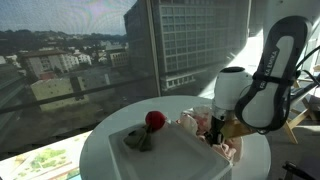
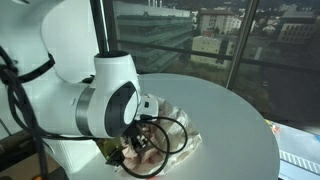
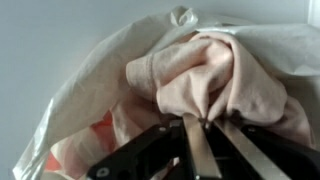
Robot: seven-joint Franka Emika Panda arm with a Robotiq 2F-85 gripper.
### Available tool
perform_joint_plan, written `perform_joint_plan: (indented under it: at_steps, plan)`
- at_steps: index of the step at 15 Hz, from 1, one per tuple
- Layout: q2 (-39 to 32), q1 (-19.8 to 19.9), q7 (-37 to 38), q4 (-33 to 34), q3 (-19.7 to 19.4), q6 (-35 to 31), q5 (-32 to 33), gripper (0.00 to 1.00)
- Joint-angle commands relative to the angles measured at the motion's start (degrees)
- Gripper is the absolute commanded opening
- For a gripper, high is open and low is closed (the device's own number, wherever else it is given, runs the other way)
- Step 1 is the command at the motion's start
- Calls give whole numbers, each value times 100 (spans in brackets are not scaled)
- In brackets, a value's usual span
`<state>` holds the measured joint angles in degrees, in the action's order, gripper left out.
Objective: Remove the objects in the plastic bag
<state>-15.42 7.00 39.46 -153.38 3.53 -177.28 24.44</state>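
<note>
Gripper: the gripper [image 3: 204, 124] is at the mouth of the plastic bag [image 3: 88, 85]. Its fingers lie close together against the cloth, and they pinch it.
Cloth: the pink cloth [image 3: 200, 72] is bunched inside the bag, straight ahead of the fingertips and touching them.
Bag: it lies crumpled on the white table [image 2: 235, 115] under the arm, with its opening facing the gripper.
Already out: a red object [image 1: 155, 120] sits in a white bin [image 1: 185, 160] beside the bag.
Key relation: the nearest folds run in between the fingertips, so a pull back should draw the cloth out.
</note>
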Motion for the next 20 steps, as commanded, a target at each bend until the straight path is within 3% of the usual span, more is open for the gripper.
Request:
perform_joint_plan:
  at_steps: [1,4,5,9,12,15,20]
  plan:
    - [597,44,144,-78,403,797,-402,3]
    - [1172,-123,227,23,621,1791,-761,3]
    - [1432,-747,97,71,166,2119,-1046,3]
    - [2252,-754,1302,526,493,3712,171,3]
    - [2726,-948,1615,884,691,4691,535,3]
    - [3064,-1041,1790,1199,1006,5085,871,3]
    - [3350,-1208,2059,1706,1469,4993,1419,3]
